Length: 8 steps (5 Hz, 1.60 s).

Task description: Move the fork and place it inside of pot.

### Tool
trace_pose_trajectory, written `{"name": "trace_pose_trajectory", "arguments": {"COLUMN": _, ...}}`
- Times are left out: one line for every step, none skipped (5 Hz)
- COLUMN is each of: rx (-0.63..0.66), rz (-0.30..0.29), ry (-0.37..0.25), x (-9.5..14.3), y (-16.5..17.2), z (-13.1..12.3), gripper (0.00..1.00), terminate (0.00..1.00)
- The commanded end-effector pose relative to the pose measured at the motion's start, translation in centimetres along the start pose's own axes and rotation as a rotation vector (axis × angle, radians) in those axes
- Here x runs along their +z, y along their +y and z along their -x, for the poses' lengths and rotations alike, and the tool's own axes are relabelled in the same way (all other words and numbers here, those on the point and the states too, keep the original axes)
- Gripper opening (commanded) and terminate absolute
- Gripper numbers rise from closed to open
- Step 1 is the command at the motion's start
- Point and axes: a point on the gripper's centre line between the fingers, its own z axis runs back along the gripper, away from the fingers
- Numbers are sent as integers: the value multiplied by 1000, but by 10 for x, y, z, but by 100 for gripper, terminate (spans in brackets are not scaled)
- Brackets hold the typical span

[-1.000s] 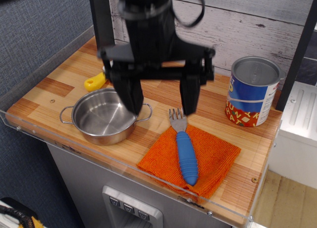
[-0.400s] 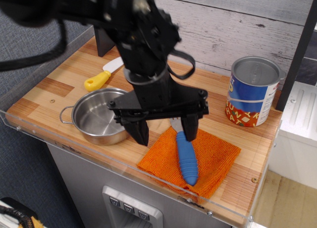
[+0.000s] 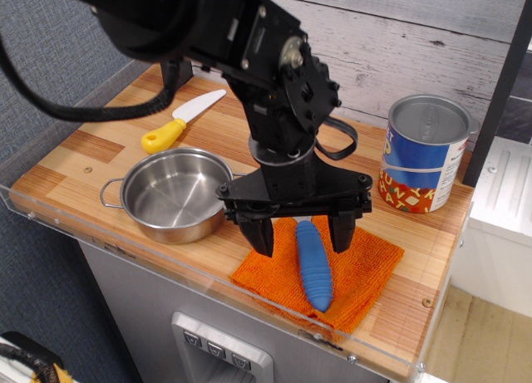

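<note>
The fork (image 3: 312,267) has a ribbed blue handle and lies on an orange cloth (image 3: 366,271) near the counter's front edge. Its grey tines are hidden behind my gripper. My black gripper (image 3: 300,236) is open and low over the cloth, one finger on each side of the upper end of the blue handle, not closed on it. The shiny steel pot (image 3: 170,194) with wire loop handles stands empty to the left of the cloth.
A blue-labelled tin can (image 3: 422,154) stands at the back right. A yellow-handled white knife (image 3: 178,122) lies behind the pot. A clear plastic rim (image 3: 208,275) runs along the counter's front edge. A wooden plank wall is behind.
My gripper has moved right and down from beside the pot. Its open fingers now straddle the fork's handle. The fork and pot have not moved.
</note>
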Motion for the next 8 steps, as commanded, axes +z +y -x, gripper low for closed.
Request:
{"name": "trace_pose_trajectory", "arguments": {"rx": -7, "rz": 7, "ry": -1, "x": -17, "y": -13, "z": -8, "gripper": 100, "terminate": 0}}
{"name": "trace_pose_trajectory", "arguments": {"rx": -3, "rz": -3, "ry": 7, "x": -25, "y": -15, "z": -8, "gripper": 100, "terminate": 0}}
{"name": "trace_pose_trajectory", "arguments": {"rx": -4, "rz": -4, "ry": 11, "x": -30, "y": -16, "z": -9, "gripper": 100, "terminate": 0}}
{"name": "trace_pose_trajectory", "arguments": {"rx": 1, "rz": -18, "ry": 4, "x": -31, "y": -15, "z": -11, "gripper": 0, "terminate": 0}}
{"name": "trace_pose_trajectory", "arguments": {"rx": -4, "rz": -18, "ry": 14, "x": -34, "y": -15, "z": -11, "gripper": 0, "terminate": 0}}
{"name": "trace_pose_trajectory", "arguments": {"rx": -3, "rz": -23, "ry": 8, "x": -26, "y": -16, "z": -11, "gripper": 0, "terminate": 0}}
{"name": "trace_pose_trajectory", "arguments": {"rx": 25, "rz": -23, "ry": -6, "x": -3, "y": -13, "z": -15, "gripper": 0, "terminate": 0}}
{"name": "trace_pose_trajectory", "arguments": {"rx": 77, "rz": 2, "ry": 9, "x": 19, "y": -10, "z": -18, "gripper": 0, "terminate": 0}}
